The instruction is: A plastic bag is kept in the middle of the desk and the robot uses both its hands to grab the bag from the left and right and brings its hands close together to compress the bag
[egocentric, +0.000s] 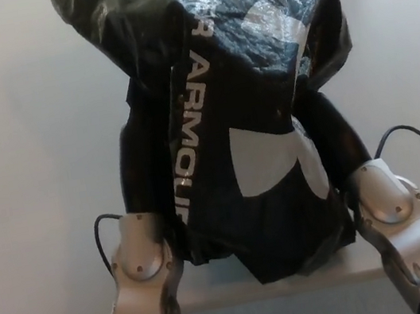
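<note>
Bag (pixel 244 119), black branded plastic, light, soft, slippery, stood mid-desk (pixel 24 156); left hand (pixel 137 165) at 9 o'clock, right hand (pixel 333 132) at 3, both pressed against its flanks; finger closure indiscernible.

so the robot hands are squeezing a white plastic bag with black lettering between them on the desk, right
Not quite. In the head view the plastic bag is black with white lettering, not white with black. The rest holds: the left robot hand and the right robot hand press it from either side on the desk.
</note>
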`<state>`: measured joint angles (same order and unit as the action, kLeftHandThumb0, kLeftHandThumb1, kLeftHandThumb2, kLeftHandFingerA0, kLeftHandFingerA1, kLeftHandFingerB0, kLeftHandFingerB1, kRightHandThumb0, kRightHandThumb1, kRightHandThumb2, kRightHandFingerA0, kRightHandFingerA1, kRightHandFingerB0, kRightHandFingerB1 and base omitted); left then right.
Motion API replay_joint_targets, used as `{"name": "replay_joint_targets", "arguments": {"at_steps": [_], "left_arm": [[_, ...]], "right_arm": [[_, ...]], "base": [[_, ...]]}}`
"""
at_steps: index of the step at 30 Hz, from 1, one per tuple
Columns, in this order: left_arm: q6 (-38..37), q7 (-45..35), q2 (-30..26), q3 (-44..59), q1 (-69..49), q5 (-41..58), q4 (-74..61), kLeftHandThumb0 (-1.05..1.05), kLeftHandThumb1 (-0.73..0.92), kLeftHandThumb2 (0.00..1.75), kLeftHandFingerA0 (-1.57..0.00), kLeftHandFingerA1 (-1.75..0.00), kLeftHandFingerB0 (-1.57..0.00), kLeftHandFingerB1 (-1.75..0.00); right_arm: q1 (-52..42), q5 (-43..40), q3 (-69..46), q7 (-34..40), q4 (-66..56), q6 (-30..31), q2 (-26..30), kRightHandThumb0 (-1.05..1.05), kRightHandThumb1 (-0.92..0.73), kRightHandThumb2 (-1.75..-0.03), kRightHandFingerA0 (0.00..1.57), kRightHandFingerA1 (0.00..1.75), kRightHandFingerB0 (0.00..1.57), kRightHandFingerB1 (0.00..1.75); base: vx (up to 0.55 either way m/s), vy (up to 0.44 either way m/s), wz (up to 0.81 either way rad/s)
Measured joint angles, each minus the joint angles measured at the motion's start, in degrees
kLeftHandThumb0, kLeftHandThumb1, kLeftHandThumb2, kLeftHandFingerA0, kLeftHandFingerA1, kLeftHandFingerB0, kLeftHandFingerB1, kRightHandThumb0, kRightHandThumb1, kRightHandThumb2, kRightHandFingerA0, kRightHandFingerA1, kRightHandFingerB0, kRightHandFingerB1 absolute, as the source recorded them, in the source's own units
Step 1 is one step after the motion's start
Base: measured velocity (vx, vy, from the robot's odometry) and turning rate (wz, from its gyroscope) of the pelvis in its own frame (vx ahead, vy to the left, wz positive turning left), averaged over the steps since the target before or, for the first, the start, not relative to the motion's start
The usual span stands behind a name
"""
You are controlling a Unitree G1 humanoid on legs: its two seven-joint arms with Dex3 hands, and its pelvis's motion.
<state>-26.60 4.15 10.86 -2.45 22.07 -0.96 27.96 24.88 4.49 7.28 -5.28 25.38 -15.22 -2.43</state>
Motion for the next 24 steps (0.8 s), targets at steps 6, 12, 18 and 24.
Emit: {"name": "replay_joint_targets", "arguments": {"at_steps": [6,12,18,24], "left_arm": [[1.2,2.1,-2.4,2.7,-3.8,-1.1,-8.5,-0.68,0.71,1.09,-0.44,-0.67,-0.26,-0.5],[1.7,2.1,-7.4,6.6,-7.7,-0.8,-20.0,-0.59,0.87,0.66,-0.59,-0.67,-0.44,-0.39],[3.9,-1.7,-12.8,9.0,-19.9,2.8,-32.4,-0.62,0.84,0.65,-0.69,-0.67,-0.49,-0.4],[4.1,-5.7,-13.7,10.4,-29.5,7.9,-34.1,-0.62,0.81,0.65,-0.71,-0.69,-0.52,-0.4]], "right_arm": [[-3.7,1.0,-0.8,-1.3,-9.8,1.9,7.4,-0.83,-0.8,-1.2,0.01,0.31,0.0,0.16],[-7.6,1.3,-3.8,-2.2,-17.2,2.6,13.0,-0.8,-0.77,-1.18,0.0,0.4,0.02,0.22],[-15.7,-1.2,-10.8,-3.2,-22.1,2.0,16.0,-0.73,-0.75,-1.15,0.01,0.4,0.0,0.25],[-22.9,-3.1,-13.8,-4.1,-23.4,1.5,16.2,-0.85,-0.81,-1.15,0.07,0.39,0.07,0.18]], "base": [[0.0,0.0,0.0],[0.0,0.0,0.0],[0.0,0.0,0.0],[0.0,0.0,0.0]]}}
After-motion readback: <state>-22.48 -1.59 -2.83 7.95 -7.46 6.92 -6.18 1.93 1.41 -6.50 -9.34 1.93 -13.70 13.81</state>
